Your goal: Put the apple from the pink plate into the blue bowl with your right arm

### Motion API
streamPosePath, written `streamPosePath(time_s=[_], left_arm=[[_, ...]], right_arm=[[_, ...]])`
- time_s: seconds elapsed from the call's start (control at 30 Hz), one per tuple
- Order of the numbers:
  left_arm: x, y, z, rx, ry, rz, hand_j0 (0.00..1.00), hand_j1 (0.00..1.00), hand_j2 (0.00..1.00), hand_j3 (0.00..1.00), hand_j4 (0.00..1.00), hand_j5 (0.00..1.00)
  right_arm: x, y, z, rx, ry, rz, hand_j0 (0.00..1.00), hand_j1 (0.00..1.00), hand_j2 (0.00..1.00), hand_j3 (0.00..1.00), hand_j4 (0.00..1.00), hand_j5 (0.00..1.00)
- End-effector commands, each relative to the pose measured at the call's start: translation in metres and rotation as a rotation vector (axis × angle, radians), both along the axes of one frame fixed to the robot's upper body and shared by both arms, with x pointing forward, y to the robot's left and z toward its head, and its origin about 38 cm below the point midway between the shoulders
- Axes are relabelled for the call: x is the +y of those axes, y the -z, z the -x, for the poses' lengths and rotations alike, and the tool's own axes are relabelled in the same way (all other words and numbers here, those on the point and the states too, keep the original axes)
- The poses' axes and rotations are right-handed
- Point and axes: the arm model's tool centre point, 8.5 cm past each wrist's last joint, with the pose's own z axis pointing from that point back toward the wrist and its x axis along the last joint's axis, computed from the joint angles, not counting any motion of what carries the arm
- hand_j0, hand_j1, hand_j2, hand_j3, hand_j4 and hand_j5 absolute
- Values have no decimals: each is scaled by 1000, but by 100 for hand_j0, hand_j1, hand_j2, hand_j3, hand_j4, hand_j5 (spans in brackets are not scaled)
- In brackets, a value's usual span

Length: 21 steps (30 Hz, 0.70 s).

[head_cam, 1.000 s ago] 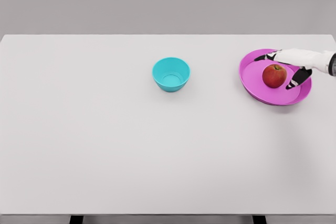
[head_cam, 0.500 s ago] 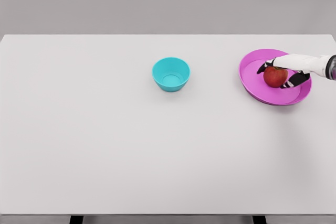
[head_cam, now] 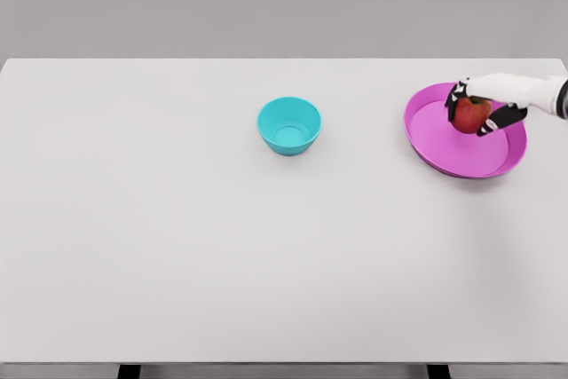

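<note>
From my remote station I record the right hand (head_cam: 479, 106) closed around the apple (head_cam: 470, 114), dark fingertips wrapped on both flanks of the fruit, over the pink plate (head_cam: 461, 159) at roughly three o'clock on the table (head_cam: 177, 246). I cannot tell from this angle whether the apple is clear of the plate floor or resting on it. The blue bowl (head_cam: 289, 125) stands well apart, toward nine o'clock from the hand and just above table centre. The left arm is not in view. Risks noted: the grip looks to sit on the upper half of a round, smooth fruit, so I judge a fast sideways carry could roll it out of the fingers onto the table. A low carry could catch the plate's raised rim on the nine o'clock side and drag the plate. The bowl is small and light-looking; a release made off-centre or from height could bounce the apple out or tip the bowl.
</note>
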Motion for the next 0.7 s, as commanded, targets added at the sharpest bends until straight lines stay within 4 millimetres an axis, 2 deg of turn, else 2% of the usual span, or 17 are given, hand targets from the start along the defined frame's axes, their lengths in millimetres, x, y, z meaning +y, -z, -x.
streamPosePath(time_s=[0.0,0.23,0.33,0.5,0.67], left_arm=[[0,0,0,0,0,0,100,100,100,100,100,100],[0,0,0,0,0,0,100,100,100,100,100,100],[0,0,0,0,0,0,100,100,100,100,100,100],[0,0,0,0,0,0,100,100,100,100,100,100],[0,0,0,0,0,0,100,100,100,100,100,100]], right_arm=[[2,-9,-1,-23,-7,-13,43,43,43,43,43,43],[30,-35,-6,-94,-87,-24,43,43,43,43,43,43],[53,-47,-5,-134,-155,-28,43,43,43,43,43,43],[103,-54,-4,-175,-268,-65,43,43,43,43,43,43],[137,-50,-6,-175,-324,-102,43,43,43,43,43,43]])
